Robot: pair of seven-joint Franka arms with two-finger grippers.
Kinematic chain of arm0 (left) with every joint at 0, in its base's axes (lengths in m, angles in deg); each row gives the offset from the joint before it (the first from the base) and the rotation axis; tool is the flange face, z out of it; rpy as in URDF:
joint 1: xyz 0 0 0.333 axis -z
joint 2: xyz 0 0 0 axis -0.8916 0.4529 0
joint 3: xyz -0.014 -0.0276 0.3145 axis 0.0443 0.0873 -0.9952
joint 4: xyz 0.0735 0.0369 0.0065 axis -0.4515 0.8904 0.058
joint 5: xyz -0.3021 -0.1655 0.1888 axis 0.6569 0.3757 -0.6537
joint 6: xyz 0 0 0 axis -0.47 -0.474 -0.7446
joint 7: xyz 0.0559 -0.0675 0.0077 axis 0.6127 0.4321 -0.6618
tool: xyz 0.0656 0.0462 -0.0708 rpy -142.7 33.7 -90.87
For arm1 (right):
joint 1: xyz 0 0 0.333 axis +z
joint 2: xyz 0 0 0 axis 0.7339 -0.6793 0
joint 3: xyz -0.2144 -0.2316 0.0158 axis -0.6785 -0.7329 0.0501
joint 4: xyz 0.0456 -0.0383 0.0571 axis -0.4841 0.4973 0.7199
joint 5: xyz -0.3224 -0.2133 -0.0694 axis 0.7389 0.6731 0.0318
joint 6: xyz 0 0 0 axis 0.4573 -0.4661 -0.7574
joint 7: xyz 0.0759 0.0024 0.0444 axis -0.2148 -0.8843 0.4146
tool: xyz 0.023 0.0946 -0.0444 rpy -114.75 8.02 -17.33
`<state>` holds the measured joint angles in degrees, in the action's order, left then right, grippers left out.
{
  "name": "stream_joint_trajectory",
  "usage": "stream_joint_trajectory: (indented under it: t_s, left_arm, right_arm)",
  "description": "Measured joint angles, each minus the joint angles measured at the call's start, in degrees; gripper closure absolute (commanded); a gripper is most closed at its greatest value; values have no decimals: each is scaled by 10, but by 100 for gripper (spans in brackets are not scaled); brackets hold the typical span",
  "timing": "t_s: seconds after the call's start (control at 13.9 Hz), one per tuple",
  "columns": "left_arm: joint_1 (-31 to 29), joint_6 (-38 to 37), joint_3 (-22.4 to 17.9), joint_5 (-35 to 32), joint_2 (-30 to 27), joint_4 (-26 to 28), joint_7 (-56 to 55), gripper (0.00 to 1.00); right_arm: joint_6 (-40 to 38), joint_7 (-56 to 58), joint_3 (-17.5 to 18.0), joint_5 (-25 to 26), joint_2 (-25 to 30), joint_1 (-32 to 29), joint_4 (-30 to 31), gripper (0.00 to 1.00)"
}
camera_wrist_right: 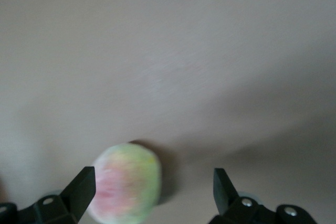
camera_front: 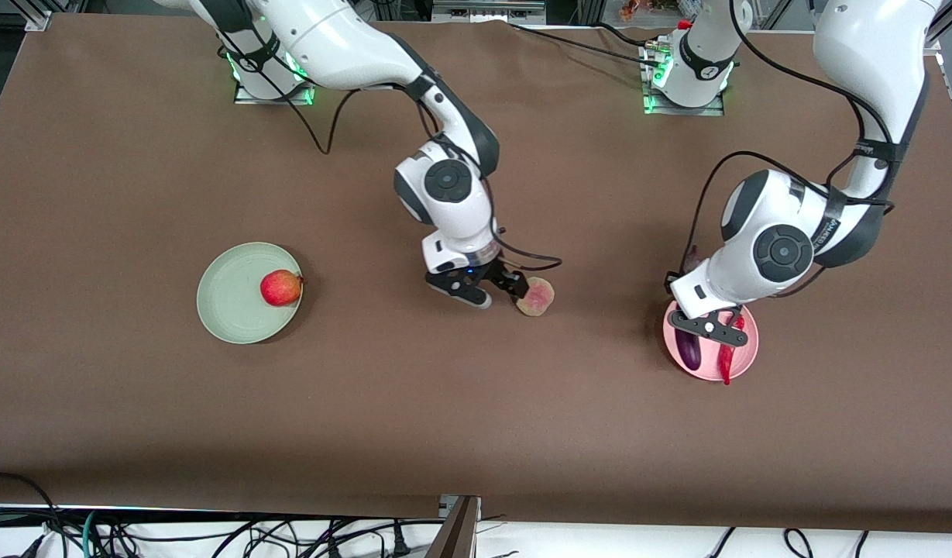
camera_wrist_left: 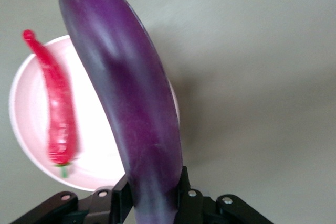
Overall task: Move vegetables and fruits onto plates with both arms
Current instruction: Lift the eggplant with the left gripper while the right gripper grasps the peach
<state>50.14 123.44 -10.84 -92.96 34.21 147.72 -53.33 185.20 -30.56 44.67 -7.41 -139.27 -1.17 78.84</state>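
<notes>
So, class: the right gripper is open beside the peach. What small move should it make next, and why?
Probably shift the right gripper sideways to centre it over the peach and lower it, then close. In the right wrist view the peach lies below the fingers, nearer to the left one, leaving the other finger well clear, so closing now would close above it.

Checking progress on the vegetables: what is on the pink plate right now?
The red chili pepper lies on the pink plate. The eggplant is over it, clamped in the left tool, which covers part of the plate from the front.

We see a brown tabletop carrying a green plate at center-left of the frame, a peach mid-frame, and a pink plate lower right of center.
</notes>
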Motion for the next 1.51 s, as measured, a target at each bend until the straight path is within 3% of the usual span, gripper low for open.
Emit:
stream_joint_trajectory:
  t_s: [0.29,0.36,0.43,0.58,0.79,1.01,1.08,1.15,1.3,1.51]
  left_arm:
    - [-19,2,-19,-16,36,-2,46,94]
    - [-19,3,-28,-20,45,-8,50,78]
    - [-20,4,-32,-21,54,-17,54,40]
    - [-20,4,-34,-21,66,-32,57,2]
    - [-17,4,-32,-21,70,-39,58,0]
    - [-18,3,-30,-21,70,-47,59,0]
    - [-18,1,-29,-21,70,-51,59,0]
    - [-18,-7,-26,-21,66,-57,59,0]
    - [-18,-39,-11,-21,51,-76,59,0]
    - [-17,-143,17,-21,25,-137,59,0]
  right_arm:
    - [9,-43,-21,0,-59,28,-69,1]
    - [17,-48,-23,0,-65,32,-73,1]
    - [28,-55,-24,0,-69,35,-76,1]
    - [38,-66,-25,0,-73,36,-77,1]
    - [39,-69,-28,1,-82,46,-77,9]
    - [50,-71,-32,5,-90,56,-79,72]
    - [50,-71,-34,7,-90,57,-82,90]
    - [47,-71,-36,8,-90,56,-84,100]
    - [28,-63,-49,9,-88,54,-88,100]
    - [-121,68,-57,6,-51,12,-107,100]
